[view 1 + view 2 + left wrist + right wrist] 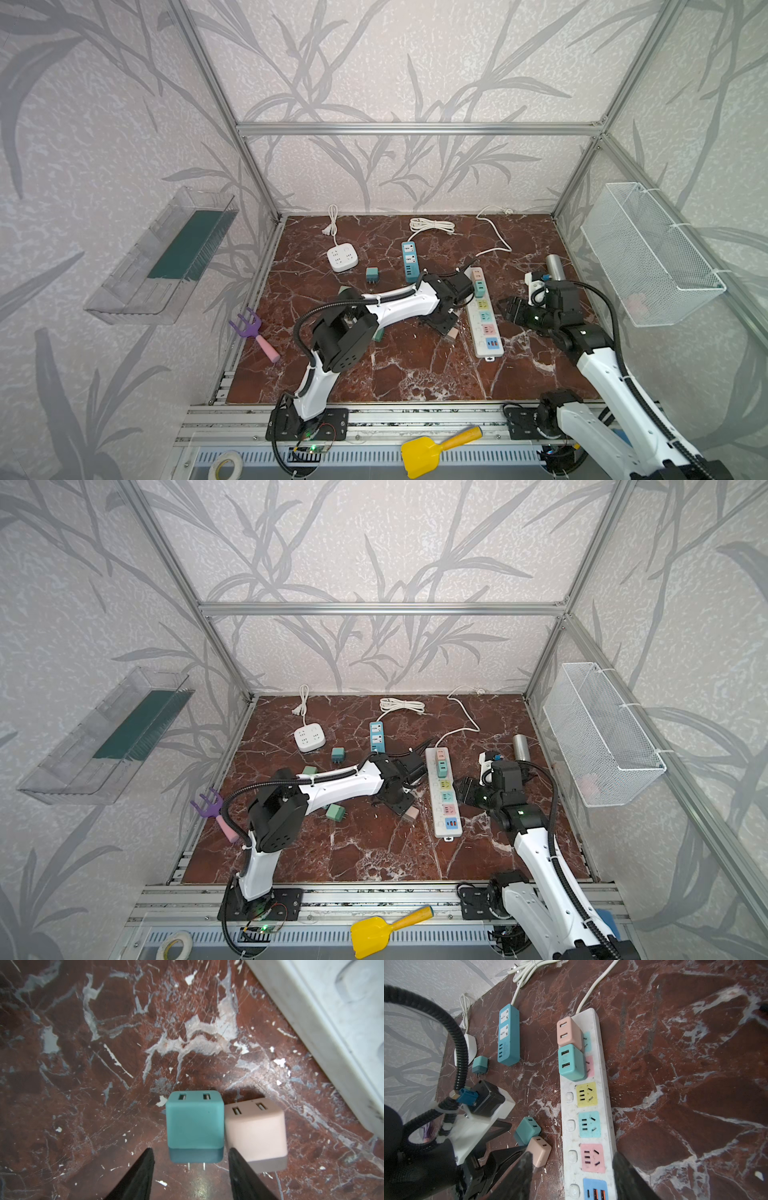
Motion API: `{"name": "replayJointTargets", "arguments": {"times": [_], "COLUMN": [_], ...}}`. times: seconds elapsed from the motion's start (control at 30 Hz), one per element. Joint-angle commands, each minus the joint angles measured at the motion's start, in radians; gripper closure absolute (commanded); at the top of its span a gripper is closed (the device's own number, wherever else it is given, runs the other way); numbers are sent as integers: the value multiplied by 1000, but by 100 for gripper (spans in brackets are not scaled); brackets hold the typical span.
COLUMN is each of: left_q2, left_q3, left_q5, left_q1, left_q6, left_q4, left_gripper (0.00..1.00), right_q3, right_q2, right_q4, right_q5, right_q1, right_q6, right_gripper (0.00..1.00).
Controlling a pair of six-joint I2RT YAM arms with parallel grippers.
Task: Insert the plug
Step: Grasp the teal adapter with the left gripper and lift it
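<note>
A teal plug (194, 1126) lies on the marble floor with its prongs toward my left gripper (191, 1152). That gripper is open, its black fingertips (148, 1157) standing either side of the plug's near end and apart from it. A pink plug (255, 1130) lies against the teal one. The white power strip (566, 1109) runs alongside, also seen in both top views (473, 320) (434, 804). A pink plug (568, 1032) and a teal plug (571, 1061) sit in its far sockets. My right gripper (572, 1156) hovers open to the right of the strip's middle.
A blue power strip (410, 257), a white square socket block (342, 257) and a loose teal plug (372, 275) lie toward the back. Another teal plug (336, 812) lies under the left arm. A metal cylinder (555, 266) stands at the right, a purple rake (249, 324) at the left.
</note>
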Motion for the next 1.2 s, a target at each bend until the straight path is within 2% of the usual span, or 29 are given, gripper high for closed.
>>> {"name": "replayJointTargets", "arguments": {"times": [0.0,0.27,0.63,1.17], "left_q2": [8,14,45,82], "left_q3": [-20,-26,-16,-5], "left_q5": [-30,-55,11,28], "left_q1": [2,4,18,20], "left_q6": [-40,-73,-75,-81], "left_q4": [29,29,29,34], "left_gripper": [42,43,47,48], "right_q3": [-12,-1,-7,-18], "right_q2": [-17,-29,-43,-49], "right_q4": [14,1,-6,-5], "right_q5": [-13,-25,-33,-41], "right_q1": [5,5,5,5], "right_q6": [8,6,2,2], "right_gripper": [38,38,38,38]}}
